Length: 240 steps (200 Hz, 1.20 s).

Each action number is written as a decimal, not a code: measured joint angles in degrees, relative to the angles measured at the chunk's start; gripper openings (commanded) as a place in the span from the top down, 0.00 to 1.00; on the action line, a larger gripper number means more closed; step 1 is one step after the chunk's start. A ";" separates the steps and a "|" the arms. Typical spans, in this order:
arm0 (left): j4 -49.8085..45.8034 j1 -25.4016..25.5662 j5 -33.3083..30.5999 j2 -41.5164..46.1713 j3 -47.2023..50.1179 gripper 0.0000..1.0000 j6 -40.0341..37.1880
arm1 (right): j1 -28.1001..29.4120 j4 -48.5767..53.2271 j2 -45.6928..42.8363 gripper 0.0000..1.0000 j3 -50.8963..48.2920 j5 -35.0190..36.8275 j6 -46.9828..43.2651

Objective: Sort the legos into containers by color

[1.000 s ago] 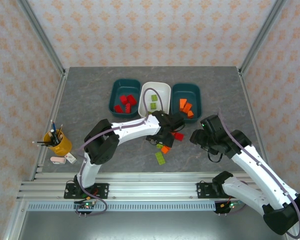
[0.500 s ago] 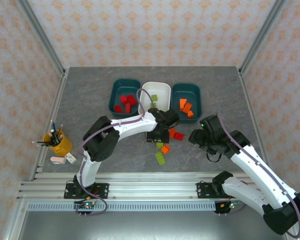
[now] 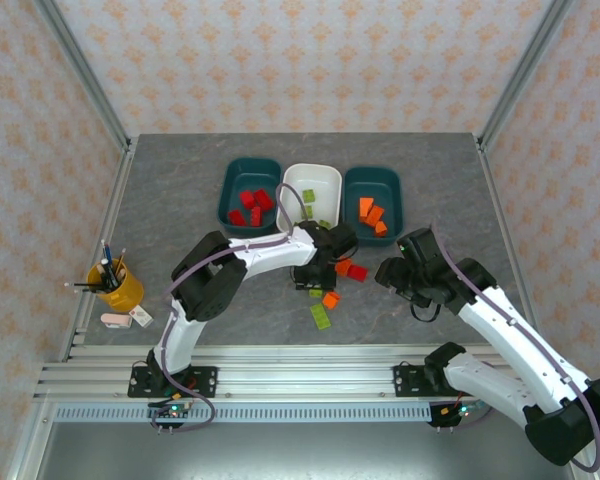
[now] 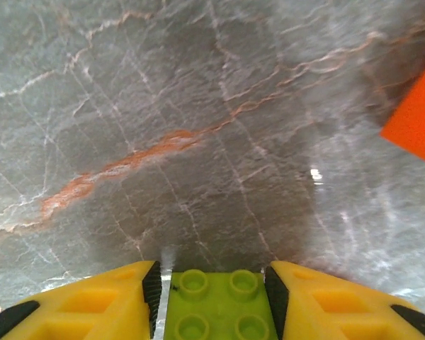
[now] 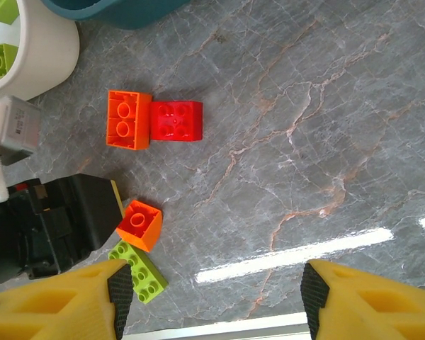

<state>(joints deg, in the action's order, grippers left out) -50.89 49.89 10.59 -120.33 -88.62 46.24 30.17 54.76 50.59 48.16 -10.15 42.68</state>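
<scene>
My left gripper [image 4: 214, 297] is closing on a light green lego [image 4: 216, 312] low over the grey table; in the top view this gripper [image 3: 313, 285] sits among the loose bricks. Loose on the table are an orange lego [image 5: 129, 119] touching a red lego [image 5: 176, 120], a small orange lego [image 5: 139, 225] and a long green lego [image 5: 139, 272]. My right gripper [image 5: 216, 297] hangs open above bare table to their right, holding nothing. The left teal tub [image 3: 230, 185] holds red legos, the white tub [image 3: 325, 178] green ones, the right teal tub [image 3: 390, 190] orange ones.
A yellow cup of pens [image 3: 117, 287] stands at the table's left edge beside a small pink and white item [image 3: 130, 318]. The left arm [image 3: 250, 255] stretches across the middle of the table. The metal frame rail [image 3: 300, 365] runs along the near edge.
The left gripper has come down and turned a little, uncovering the orange brick beside the red one. The right gripper has edged slightly left. The loose bricks lie where they were.
</scene>
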 measured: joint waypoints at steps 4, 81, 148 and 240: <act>0.00 0.00 -0.02 -0.09 0.11 0.57 0.02 | 0.00 -0.02 0.04 0.34 -0.02 0.00 0.00; -0.87 -0.02 -1.73 -0.04 -0.52 0.69 0.15 | 0.00 -0.22 0.20 0.35 -0.07 -0.37 -0.07; -7.06 -8.15 -6.49 5.03 -13.70 0.68 -3.85 | 0.00 -12.85 1.79 0.32 0.04 -9.29 -1.33; -11.63 -18.18 -13.66 -12.81 -43.87 0.68 -10.80 | 0.00 -25.86 16.65 0.33 6.95 -13.92 -0.39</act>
<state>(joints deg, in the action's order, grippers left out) -62.52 31.70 -3.07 -133.14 -132.49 35.44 30.17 28.91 67.24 55.11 -24.08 42.28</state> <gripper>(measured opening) 0.339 0.671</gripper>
